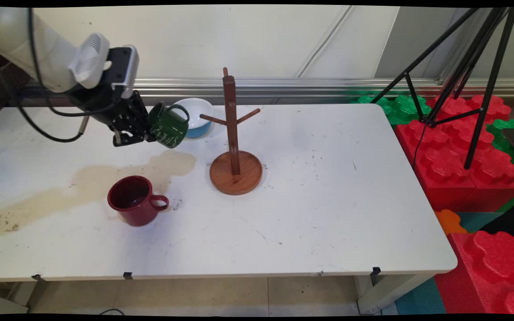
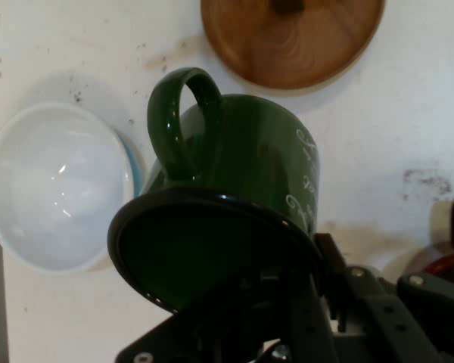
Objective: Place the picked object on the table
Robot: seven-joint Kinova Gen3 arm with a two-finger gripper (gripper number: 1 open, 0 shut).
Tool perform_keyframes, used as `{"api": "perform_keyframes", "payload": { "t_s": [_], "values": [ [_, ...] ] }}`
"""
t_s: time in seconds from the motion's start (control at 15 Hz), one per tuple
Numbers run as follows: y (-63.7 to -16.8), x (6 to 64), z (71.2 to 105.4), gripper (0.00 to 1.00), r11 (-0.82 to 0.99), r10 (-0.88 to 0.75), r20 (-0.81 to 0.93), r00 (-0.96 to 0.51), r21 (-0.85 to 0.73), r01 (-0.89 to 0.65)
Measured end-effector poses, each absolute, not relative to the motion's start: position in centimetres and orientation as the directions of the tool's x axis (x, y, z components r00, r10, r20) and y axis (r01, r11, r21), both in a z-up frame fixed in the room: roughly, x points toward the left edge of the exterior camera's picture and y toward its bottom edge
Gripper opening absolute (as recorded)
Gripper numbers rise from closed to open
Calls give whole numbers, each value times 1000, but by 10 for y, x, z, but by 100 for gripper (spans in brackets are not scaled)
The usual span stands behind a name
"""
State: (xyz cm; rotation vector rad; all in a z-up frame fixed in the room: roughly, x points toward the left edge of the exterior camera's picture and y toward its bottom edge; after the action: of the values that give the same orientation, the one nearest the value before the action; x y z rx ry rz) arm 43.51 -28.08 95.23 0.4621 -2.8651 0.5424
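Note:
My gripper [image 1: 146,133] is shut on the rim of a dark green mug [image 1: 167,125], which hangs tilted on its side above the table, handle up and toward the right. In the hand view the green mug [image 2: 227,204] fills the middle, its dark mouth toward the camera and its handle [image 2: 183,121] pointing up. To the right stands a wooden mug tree [image 1: 232,129] on a round base [image 1: 235,173], with short pegs. That base [image 2: 291,38] shows at the top of the hand view. A dark red mug [image 1: 133,200] stands upright on the table below the gripper.
A white bowl with a blue outside [image 1: 196,116] sits just behind the green mug, and shows as the bowl [image 2: 57,185] at the hand view's left. A tan stain [image 1: 83,185] spreads over the table's left. Red and green foam blocks [image 1: 462,151] and a black tripod [image 1: 471,67] stand at the right.

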Motion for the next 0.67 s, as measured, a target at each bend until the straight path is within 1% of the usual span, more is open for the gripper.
{"api": "perform_keyframes", "payload": {
  "t_s": [0.67],
  "values": [
    [-325,422,904,0,887,-310,105,-945,-326,-328]
  ]
}}
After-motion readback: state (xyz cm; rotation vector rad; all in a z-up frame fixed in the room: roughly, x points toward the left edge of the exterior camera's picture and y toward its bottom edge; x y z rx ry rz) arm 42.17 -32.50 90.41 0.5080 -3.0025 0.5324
